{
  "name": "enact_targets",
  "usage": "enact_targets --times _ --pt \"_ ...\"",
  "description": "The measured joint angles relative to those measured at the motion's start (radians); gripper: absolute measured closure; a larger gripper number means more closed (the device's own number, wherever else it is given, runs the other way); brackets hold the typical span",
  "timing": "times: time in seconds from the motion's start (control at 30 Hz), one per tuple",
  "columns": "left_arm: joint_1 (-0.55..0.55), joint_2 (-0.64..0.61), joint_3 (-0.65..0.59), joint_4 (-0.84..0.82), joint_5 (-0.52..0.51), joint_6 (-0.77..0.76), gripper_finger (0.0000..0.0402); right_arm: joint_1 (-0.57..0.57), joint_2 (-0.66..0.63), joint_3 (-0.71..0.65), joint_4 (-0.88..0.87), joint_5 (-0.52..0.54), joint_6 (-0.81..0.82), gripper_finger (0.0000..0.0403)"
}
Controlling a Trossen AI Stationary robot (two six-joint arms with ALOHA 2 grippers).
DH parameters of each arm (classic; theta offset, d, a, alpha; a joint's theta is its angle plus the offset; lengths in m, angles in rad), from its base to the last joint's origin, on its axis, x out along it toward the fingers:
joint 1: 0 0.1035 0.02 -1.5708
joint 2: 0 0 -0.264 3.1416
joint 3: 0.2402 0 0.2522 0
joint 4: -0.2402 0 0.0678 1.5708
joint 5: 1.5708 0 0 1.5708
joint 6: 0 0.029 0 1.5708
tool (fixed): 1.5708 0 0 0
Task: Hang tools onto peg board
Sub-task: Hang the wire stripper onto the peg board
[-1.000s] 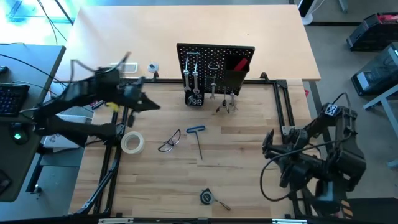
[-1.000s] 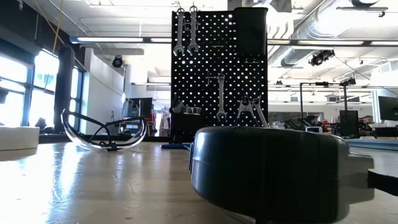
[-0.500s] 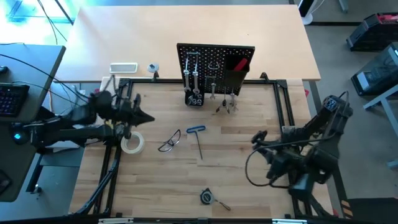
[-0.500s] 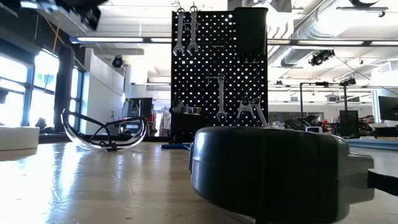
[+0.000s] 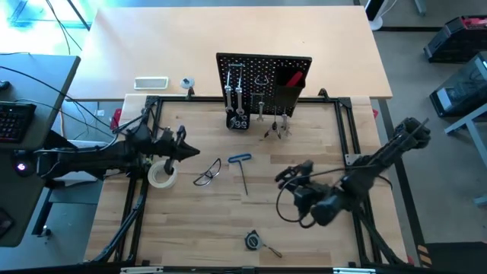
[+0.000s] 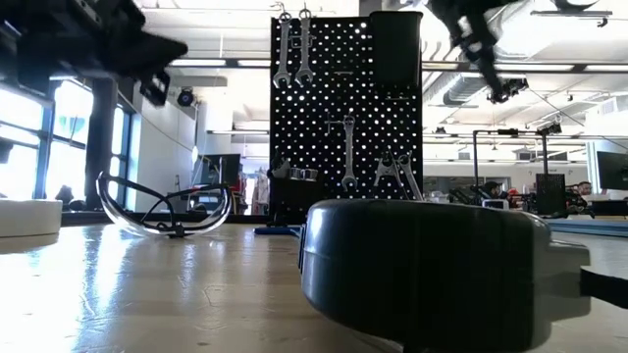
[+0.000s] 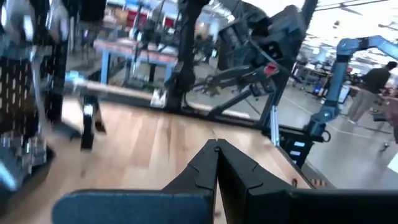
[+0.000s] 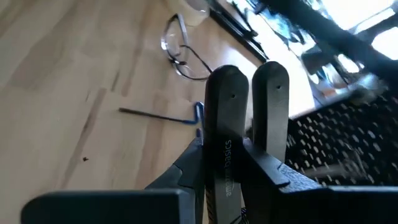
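Several wrenches already hang on the peg board (image 5: 263, 84) at the table's far edge. Glasses (image 5: 207, 173), hex key (image 5: 242, 169) and tape roll (image 5: 161, 174) remain mid-table. Left gripper (image 5: 188, 151) is closed, empty; right gripper (image 5: 283, 175) is closed on a black tool.

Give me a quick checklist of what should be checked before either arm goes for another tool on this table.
1. Left gripper empty: ok, shut on nothing, above the table near the tape roll.
2. Right gripper empty: no, fingers slightly apart with a black tool between them.
3. Hex key reachable: ok, lying flat in the open between the arms.
4. Glasses clear of the hex key: ok, apart.
5. Free hook on the peg board: cannot tell.
6. Arms clear of each other: ok, well apart.
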Motion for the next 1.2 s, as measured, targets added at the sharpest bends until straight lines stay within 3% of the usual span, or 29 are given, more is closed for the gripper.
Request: enact_targets --times 0.23,0.43,0.67,0.83,0.97,1.2 --pt "-0.007 0.070 -0.050 0.052 0.006 -0.096 0.0401 -0.154 0.007 -0.071 0.243 -0.207 -0.315 0.0341" --pt "-0.014 0.135 -0.055 0.093 -0.010 -0.066 0.0401 -0.247 0.081 -0.071 0.352 -0.326 -0.476 0.0341" --pt "-0.016 0.185 -0.055 0.167 -0.009 -0.044 0.0401 -0.294 0.199 -0.071 0.496 -0.367 -0.675 0.0341" --pt "-0.016 0.242 -0.055 0.209 0.000 -0.131 0.0401 -0.318 0.281 -0.063 0.623 -0.362 -0.813 0.0341" --pt "-0.016 0.308 -0.055 0.229 0.014 -0.183 0.0401 -0.338 0.353 0.014 0.621 -0.358 -0.865 0.0341" --pt "-0.016 0.454 -0.055 0.407 0.066 -0.316 0.0399 -0.351 0.472 0.152 0.597 -0.386 -1.034 0.0341"
